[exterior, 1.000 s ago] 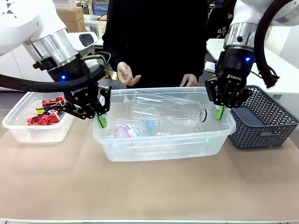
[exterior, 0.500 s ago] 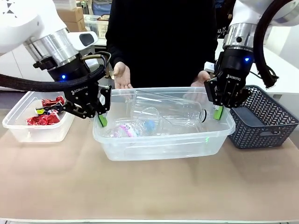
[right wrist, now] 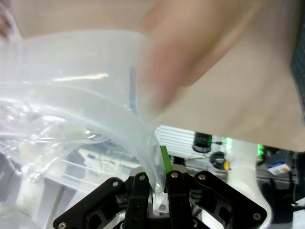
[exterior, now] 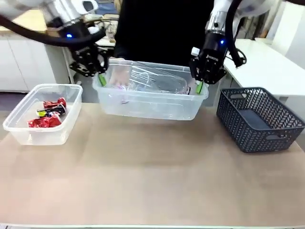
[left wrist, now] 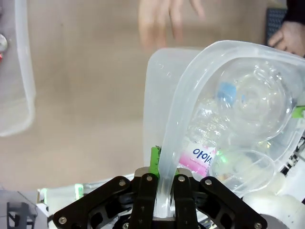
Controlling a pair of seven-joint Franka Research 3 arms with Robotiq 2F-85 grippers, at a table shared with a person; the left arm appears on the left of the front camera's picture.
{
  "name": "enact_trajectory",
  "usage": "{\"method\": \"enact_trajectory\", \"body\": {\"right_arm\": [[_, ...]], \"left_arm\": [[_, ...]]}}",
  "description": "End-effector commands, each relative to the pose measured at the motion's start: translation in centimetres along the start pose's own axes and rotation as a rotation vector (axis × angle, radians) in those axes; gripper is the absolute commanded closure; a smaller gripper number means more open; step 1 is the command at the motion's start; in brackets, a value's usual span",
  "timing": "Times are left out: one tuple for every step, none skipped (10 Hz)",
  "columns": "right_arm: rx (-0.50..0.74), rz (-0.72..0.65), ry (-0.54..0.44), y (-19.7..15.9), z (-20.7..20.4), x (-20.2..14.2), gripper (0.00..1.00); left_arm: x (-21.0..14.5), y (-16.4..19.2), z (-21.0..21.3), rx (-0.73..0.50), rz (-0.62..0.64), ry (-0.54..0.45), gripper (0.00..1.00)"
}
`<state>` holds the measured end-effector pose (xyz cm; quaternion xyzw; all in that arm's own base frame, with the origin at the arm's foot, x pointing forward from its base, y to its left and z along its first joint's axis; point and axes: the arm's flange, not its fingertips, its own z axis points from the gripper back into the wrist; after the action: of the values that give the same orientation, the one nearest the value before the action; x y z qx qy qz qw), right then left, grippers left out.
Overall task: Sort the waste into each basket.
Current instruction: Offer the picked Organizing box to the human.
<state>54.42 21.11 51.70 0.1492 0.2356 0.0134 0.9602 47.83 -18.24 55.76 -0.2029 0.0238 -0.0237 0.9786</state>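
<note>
A large clear basket (exterior: 152, 104) holding clear plastic bottles (exterior: 159, 82) is held up over the far part of the table, in front of the person. My left gripper (exterior: 101, 80) is shut on the rim at its left end. My right gripper (exterior: 199, 87) is shut on the rim at its right end. In the left wrist view the gripper (left wrist: 162, 191) pinches the rim (left wrist: 181, 109), beside a pink-labelled bottle (left wrist: 198, 155). In the right wrist view the gripper (right wrist: 157, 191) clamps the rim (right wrist: 95, 109). A smaller clear basket (exterior: 43, 136) at the left holds red cans (exterior: 45, 117).
A dark grey lattice basket (exterior: 259, 119) stands at the right of the table. The person stands at the far side with a hand (left wrist: 167, 19) near the tub's left end and another hand (right wrist: 190, 52) close to its right end. Bare brown tabletop (exterior: 152, 176) lies in front.
Both arms have carried the large basket away from me toward the person. The person's hands have come in close to it. Both grips stay shut.
</note>
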Motion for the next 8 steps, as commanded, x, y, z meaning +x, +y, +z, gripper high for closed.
{"method": "enact_trajectory", "body": {"right_arm": [[0.019,-0.075,0.047,1.2,2.6,2.4,0.95],[0.023,-0.078,0.033,0.8,2.5,2.8,0.95],[0.038,-0.071,0.031,0.3,2.3,2.7,0.95],[0.043,-0.075,0.04,-0.4,2.0,2.6,0.95],[0.036,-0.08,0.037,-0.6,1.8,2.3,0.95],[-0.006,-0.063,0.052,-0.5,1.1,2.0,0.95],[0.015,-0.055,0.036,-0.3,1.4,3.2,0.95],[0.015,-0.055,0.036,-0.3,1.4,3.2,0.95]], "left_arm": [[2.0,-0.1,0.3,0.014,0.003,0.03,0.96],[2.5,0.3,-0.7,0.024,0.014,0.058,0.96],[2.9,0.8,-1.8,0.049,0.043,0.071,0.96],[3.1,1.1,-2.6,0.037,0.045,0.093,0.96],[3.2,1.3,-3.0,0.029,0.069,0.098,0.96],[3.6,0.9,-2.4,0.022,0.021,0.054,0.96],[3.6,0.9,-2.4,0.022,0.021,0.054,0.96],[3.6,0.9,-2.4,0.022,0.021,0.054,0.96]]}}
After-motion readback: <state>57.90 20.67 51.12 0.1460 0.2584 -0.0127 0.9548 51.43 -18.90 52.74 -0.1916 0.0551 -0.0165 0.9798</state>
